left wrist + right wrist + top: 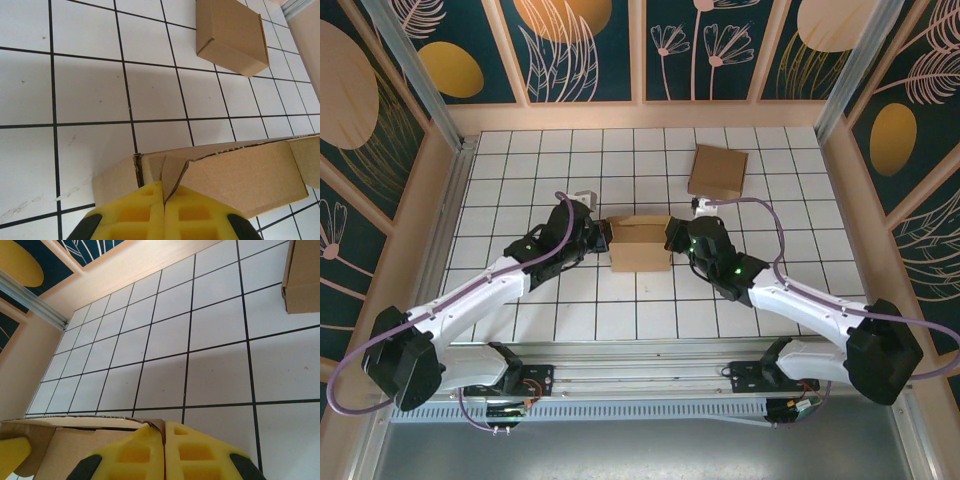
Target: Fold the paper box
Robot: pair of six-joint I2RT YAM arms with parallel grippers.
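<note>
While your left gripper (164,194) and right gripper (164,432) each pinch one end, the brown box (640,246) sits half-folded, top open, mid-way across the table (520,170). You have two boxes; the closed box (718,170) lies toward the back, just right of centre.

You're looking at the brown corrugated paper box (640,244) sitting mid-table on the white grid, its long side running left to right. It's standing half-formed: the top is lying open, the long walls are rising upright, and the end flaps are turning inward at the left corner.
</note>
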